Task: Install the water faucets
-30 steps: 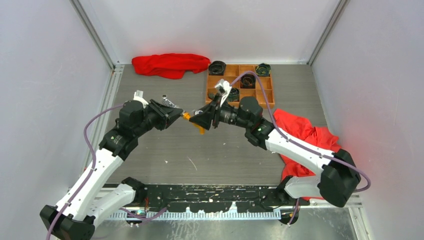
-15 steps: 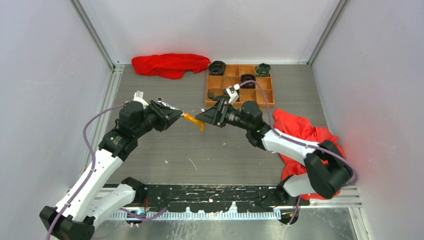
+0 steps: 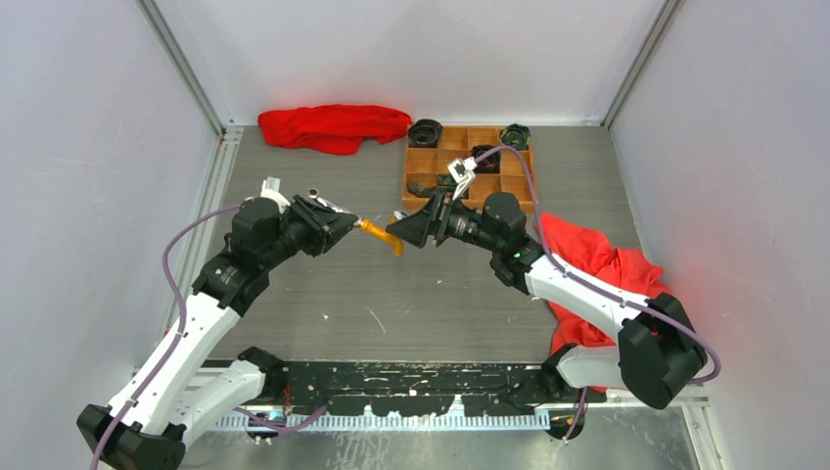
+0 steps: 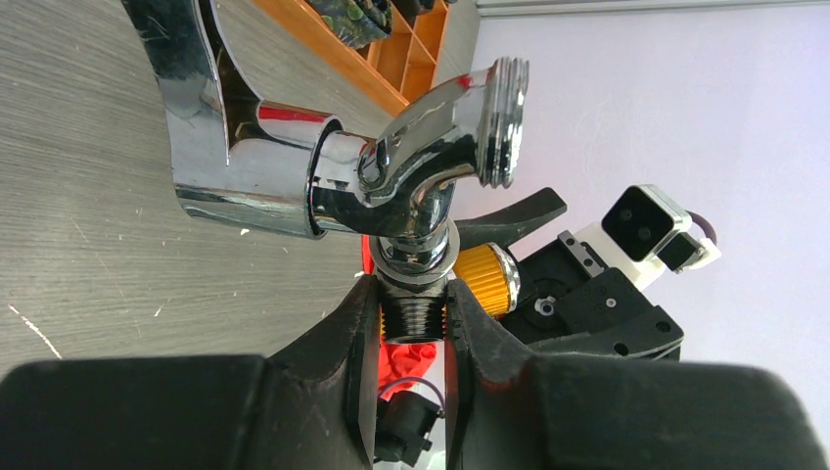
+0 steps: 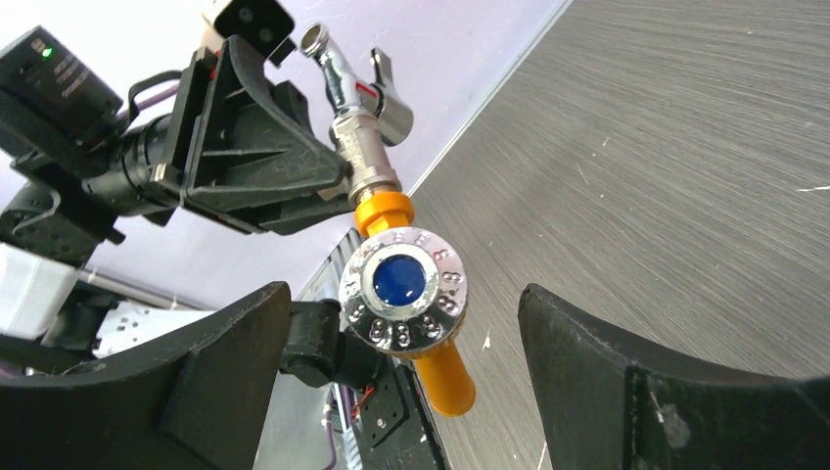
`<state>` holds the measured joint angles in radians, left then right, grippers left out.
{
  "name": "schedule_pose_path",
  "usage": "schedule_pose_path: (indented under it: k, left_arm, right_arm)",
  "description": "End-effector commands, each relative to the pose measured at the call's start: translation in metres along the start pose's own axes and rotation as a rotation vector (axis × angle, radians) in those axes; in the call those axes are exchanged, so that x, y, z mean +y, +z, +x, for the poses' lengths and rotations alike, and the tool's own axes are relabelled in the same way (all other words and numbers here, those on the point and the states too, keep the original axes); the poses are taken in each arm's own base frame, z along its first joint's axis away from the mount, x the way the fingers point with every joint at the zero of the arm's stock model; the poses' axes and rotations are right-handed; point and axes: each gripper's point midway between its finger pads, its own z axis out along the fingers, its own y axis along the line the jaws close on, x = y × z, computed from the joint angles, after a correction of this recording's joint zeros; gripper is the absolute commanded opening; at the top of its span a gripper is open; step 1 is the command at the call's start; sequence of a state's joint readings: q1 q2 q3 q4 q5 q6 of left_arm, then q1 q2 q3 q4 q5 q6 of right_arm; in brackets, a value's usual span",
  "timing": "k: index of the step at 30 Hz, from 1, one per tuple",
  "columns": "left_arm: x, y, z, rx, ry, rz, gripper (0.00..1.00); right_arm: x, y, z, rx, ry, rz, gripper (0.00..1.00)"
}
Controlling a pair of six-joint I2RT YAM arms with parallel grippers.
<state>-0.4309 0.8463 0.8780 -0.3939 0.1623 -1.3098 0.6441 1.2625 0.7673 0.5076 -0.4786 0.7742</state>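
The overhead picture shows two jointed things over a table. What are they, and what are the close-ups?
They are robot arms, a left arm and a right arm, bolted to a grey table. A fixed camera looks down; each close-up comes from a wrist camera. The left claw grips a silver tap by its threaded stem, an orange tap joined to its end. The right claw is open, one finger on each side of the orange tap. Two red cloths and a wooden tray with dark rolls lie on the table.
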Motion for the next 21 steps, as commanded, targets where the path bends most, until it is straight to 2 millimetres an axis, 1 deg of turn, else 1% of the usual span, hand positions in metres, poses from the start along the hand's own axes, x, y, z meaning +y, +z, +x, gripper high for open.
schedule_pose_path:
  k: [1,5,9,14,18,20,21]
  left_arm:
    - [-0.059,-0.021,-0.009,-0.029,0.018,0.198,0.00]
    - [-0.061,-0.022,-0.008,-0.022,0.008,0.203,0.00]
    - [-0.063,-0.022,-0.009,-0.021,-0.001,0.206,0.00]
    - [-0.063,-0.022,-0.009,-0.019,-0.003,0.202,0.00]
    - [-0.062,-0.022,-0.008,-0.017,-0.005,0.199,0.00]
    - [-0.061,-0.023,-0.008,-0.020,-0.007,0.200,0.00]
    - [-0.061,-0.023,-0.008,-0.023,-0.007,0.199,0.00]
  right_arm:
    - [0.029,0.001,-0.005,-0.008,-0.108,-0.165,0.91]
    - [0.035,0.003,0.001,0.005,-0.121,-0.217,0.90]
    - [0.043,0.008,0.010,0.018,-0.139,-0.266,0.86]
    - [0.039,0.014,0.016,0.030,-0.167,-0.258,0.79]
    - [0.036,0.017,0.019,0.042,-0.165,-0.263,0.64]
    - [0.036,0.017,0.020,0.046,-0.159,-0.270,0.55]
    - [0.037,0.018,0.021,0.050,-0.156,-0.274,0.47]
